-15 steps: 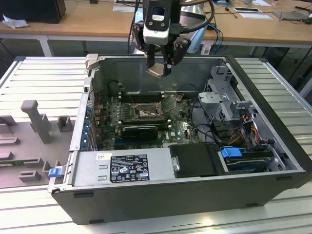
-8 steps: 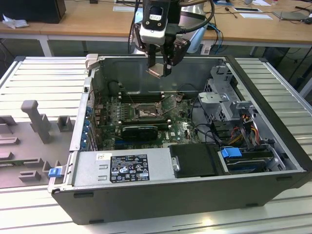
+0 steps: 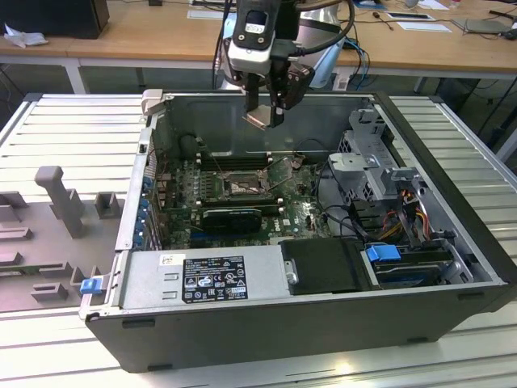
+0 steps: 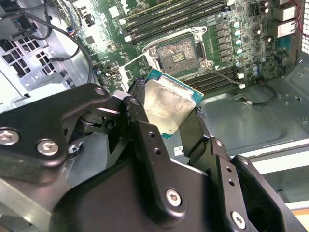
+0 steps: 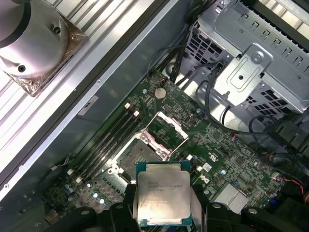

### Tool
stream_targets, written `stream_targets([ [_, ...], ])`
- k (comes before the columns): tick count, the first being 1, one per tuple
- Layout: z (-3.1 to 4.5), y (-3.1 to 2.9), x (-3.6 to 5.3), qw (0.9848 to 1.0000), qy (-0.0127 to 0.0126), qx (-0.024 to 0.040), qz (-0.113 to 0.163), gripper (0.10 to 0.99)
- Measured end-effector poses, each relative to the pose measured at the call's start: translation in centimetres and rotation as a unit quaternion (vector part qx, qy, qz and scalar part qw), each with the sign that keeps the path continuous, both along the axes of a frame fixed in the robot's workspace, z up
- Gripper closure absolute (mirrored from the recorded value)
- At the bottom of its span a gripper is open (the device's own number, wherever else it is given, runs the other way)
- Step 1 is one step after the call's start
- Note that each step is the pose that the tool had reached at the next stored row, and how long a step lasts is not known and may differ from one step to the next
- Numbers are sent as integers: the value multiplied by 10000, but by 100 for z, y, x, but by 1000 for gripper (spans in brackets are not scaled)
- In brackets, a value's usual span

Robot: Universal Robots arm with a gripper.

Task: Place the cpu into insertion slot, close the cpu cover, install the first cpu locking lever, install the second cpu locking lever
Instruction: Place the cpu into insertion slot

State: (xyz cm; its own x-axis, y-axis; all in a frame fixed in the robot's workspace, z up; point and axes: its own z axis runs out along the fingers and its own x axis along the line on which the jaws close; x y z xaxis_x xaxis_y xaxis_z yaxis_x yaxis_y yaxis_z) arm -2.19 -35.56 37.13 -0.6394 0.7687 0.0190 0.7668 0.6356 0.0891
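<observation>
Computer case on slatted table | fingers grip cpu, apart above insertion slot

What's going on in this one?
The robot arm's gripper holds the processor chip between its fingers, up in the air above the open computer case. The socket on the green board below is empty, with its metal cover flipped up. The chip has not gone in yet.

My exterior view looks down, from well back, into the open computer case. Both wrist views ride close above the circuit board, sharing the cpu and the insertion slot.
</observation>
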Motion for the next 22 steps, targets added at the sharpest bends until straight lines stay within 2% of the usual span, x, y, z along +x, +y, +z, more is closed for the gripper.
stream_targets([
  [10,0,0,0,9996,0,0,-292,557],
  [22,0,0,0,9980,0,0,-636,557],
])
